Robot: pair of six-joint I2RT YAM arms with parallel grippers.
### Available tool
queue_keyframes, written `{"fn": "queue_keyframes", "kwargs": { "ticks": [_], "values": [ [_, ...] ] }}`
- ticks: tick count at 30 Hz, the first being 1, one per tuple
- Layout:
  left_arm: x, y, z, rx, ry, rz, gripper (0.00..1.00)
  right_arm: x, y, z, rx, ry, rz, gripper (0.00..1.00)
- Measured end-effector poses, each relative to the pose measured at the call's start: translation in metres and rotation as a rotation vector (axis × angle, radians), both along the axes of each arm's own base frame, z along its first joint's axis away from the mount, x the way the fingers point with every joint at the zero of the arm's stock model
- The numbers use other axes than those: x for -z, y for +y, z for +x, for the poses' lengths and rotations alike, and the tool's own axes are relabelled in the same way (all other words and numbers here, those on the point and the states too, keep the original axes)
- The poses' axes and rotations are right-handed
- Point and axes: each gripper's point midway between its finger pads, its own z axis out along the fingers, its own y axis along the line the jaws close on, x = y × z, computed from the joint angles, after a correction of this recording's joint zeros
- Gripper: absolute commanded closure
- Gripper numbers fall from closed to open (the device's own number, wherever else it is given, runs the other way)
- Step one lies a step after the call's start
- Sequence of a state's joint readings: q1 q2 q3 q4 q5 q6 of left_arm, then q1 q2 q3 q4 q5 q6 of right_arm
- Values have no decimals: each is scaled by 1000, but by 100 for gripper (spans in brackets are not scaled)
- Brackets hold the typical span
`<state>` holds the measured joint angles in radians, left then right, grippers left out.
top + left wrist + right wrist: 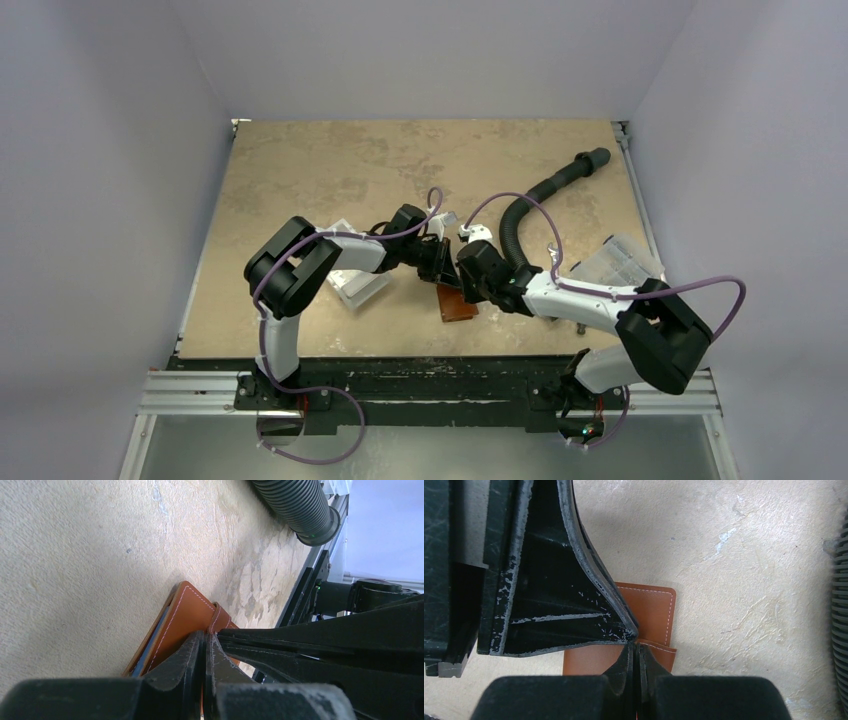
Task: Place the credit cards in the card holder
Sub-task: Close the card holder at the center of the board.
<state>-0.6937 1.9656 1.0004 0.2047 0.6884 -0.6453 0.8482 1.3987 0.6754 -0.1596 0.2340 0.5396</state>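
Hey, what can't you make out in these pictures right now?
Card holder: top view, mostly covered by left gripper and right gripper.
Its pockets: every view, folded closed.
Credit cards: left wrist view, only a bluish edge shows; count unclear.

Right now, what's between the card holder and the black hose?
Only bare table between the card holder and the hose, clearest in the right wrist view.

Smooth, matt tan leather folding wallet (187, 612), white-stitched, on a rough mottled beige tabletop (75, 555); ribbed black plastic hose (300, 505) upper right.
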Motion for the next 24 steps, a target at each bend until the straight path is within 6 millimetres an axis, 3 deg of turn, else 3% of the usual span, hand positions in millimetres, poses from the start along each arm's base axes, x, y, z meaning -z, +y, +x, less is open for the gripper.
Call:
{"fn": "queue_keyframes", "kwargs": {
  "ticks": [24],
  "values": [
    [0,3,2,-3,10,-1,100,5,8,-2,-61,21,21,100]
  ]
}}
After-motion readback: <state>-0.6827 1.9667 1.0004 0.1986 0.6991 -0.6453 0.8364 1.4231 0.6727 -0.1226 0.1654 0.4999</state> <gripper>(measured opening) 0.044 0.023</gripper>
